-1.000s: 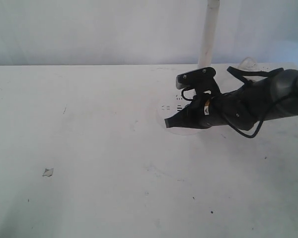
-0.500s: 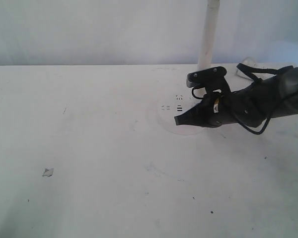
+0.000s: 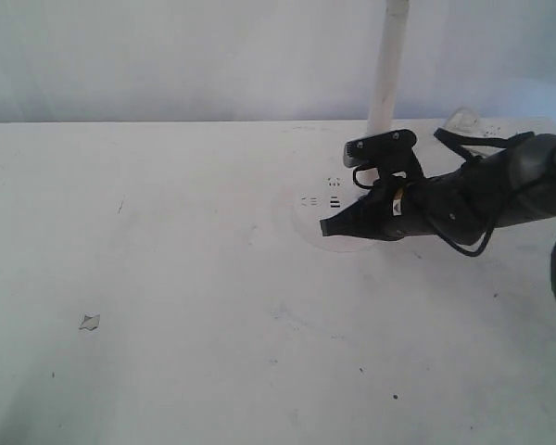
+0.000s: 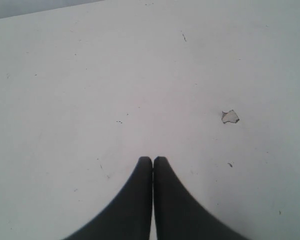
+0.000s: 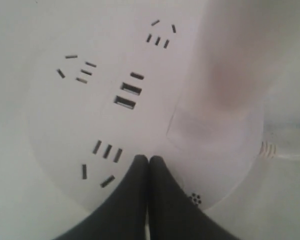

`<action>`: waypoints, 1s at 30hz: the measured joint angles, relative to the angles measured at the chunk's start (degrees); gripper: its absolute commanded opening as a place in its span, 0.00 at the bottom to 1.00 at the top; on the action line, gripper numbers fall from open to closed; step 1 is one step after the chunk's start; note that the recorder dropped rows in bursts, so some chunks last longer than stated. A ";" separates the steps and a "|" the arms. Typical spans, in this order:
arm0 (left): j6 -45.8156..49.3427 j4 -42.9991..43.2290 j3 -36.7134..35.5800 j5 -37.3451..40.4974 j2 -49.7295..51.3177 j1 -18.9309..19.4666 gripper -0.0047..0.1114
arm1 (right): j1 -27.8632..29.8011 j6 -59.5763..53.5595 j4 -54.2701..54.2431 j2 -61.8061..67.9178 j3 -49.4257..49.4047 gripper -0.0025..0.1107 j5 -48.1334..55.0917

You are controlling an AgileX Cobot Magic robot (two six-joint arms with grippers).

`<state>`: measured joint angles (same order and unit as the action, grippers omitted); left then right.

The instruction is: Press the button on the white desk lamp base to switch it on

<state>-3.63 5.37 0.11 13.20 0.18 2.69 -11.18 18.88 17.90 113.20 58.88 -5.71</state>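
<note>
Right gripper point(image 3: 326, 225) over the white desk lamp base point(image 3: 306, 211).
Jaws closed, tips above the base's near-left part; left gripper point(image 4: 153, 160) jaws also closed.

No legible text or numbers, yellow sticker point(image 3: 398, 198) on right arm point(image 3: 500, 190) unreadable
</note>
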 measured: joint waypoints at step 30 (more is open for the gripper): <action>0.00 0.00 0.00 0.00 0.00 0.00 0.04 | 0.22 -1.72 -15.33 -5.68 -35.91 0.02 -59.79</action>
<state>-3.63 5.37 0.11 13.20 0.18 2.69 -10.96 17.16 2.57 107.52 22.97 -65.50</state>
